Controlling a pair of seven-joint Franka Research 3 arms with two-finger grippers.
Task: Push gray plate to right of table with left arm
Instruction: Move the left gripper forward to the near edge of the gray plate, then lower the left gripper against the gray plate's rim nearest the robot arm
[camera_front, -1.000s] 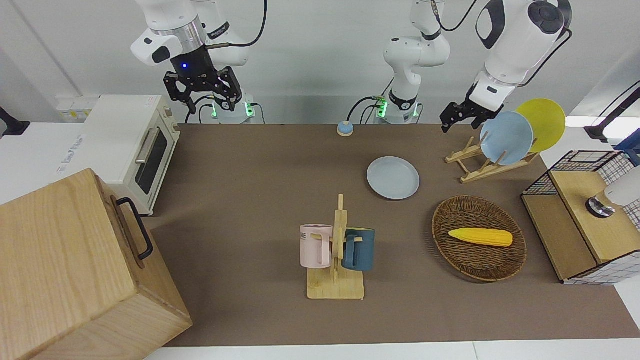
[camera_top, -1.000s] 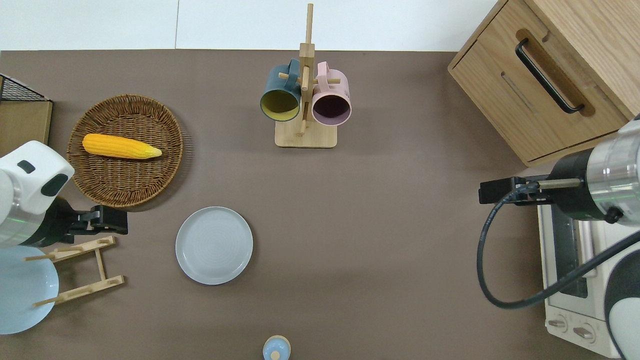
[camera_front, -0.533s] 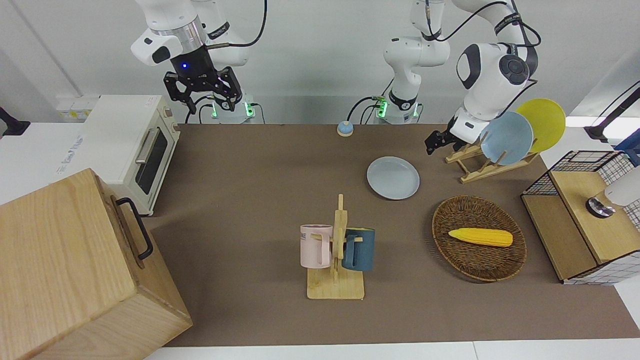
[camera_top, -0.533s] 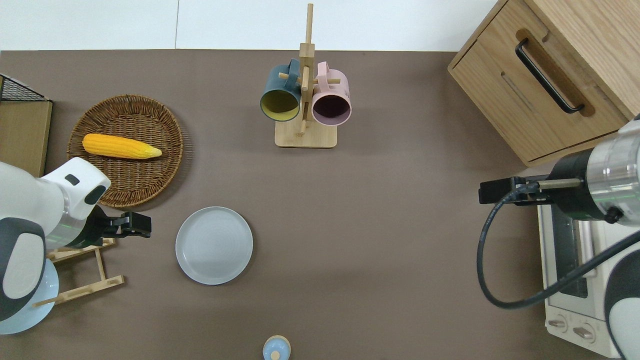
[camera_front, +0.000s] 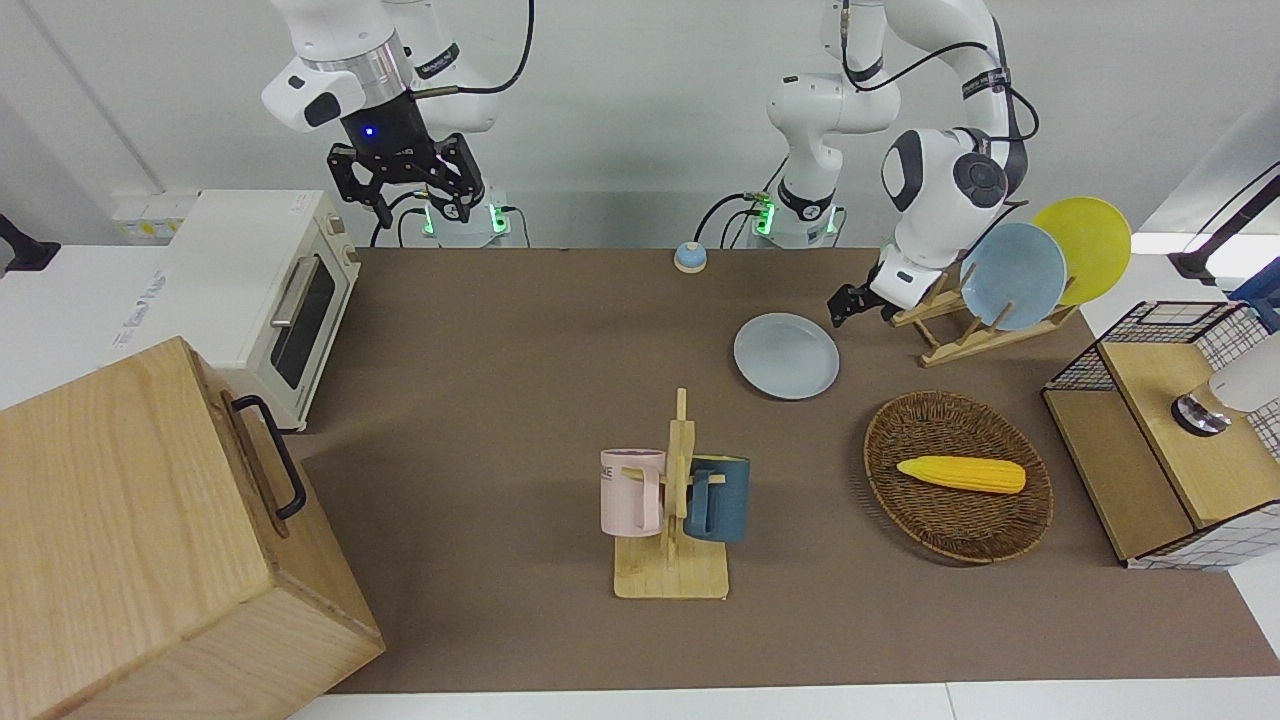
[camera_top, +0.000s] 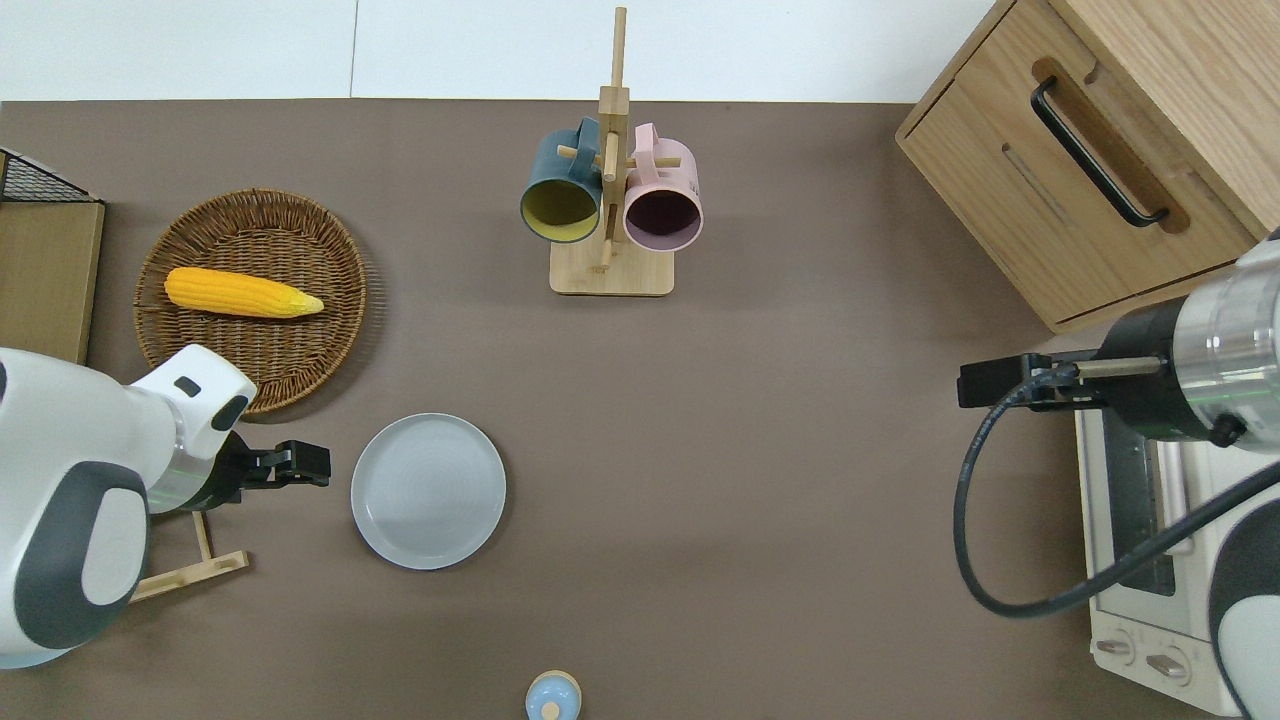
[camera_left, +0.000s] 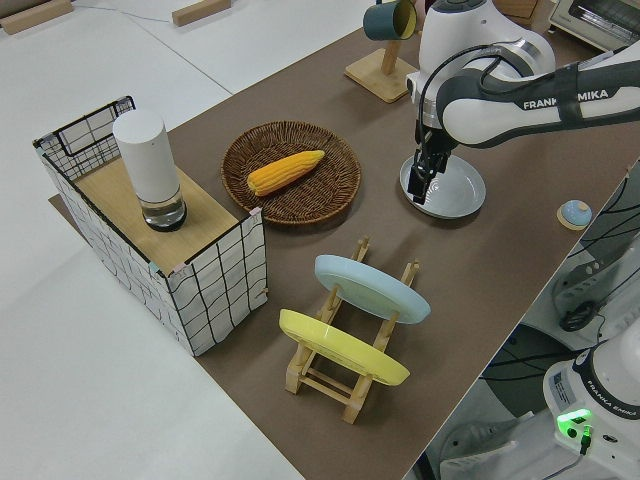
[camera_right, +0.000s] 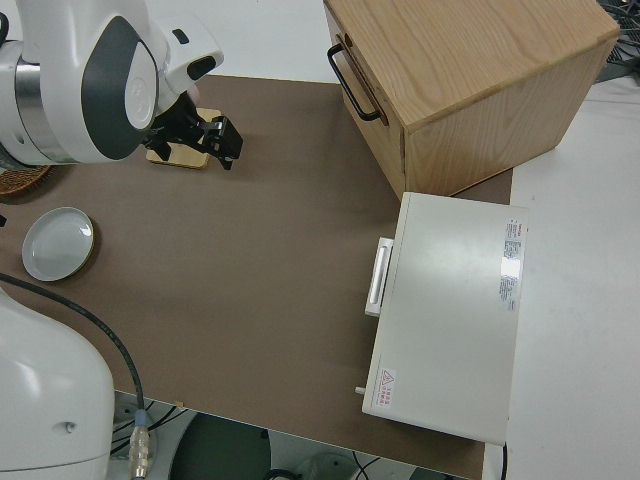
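Left gripper low over the surface, just beside the plate on its rack side; jaws' state can't tell. Plate lies flat, nearer the robots than the corn basket. Forearm reads "FRANKA EMIKA". Farther out, mug stand. Right arm parked.

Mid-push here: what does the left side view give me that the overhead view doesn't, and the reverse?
Only the left side view shows the yellow plate and sky-blue plate slotted in the wooden rack, and the white cylinder on the wire-sided box. Only the overhead view shows the wooden cabinet, the pink mug and the parked right arm. Both show the left pincer beside the gray plate, and the corn in its basket.
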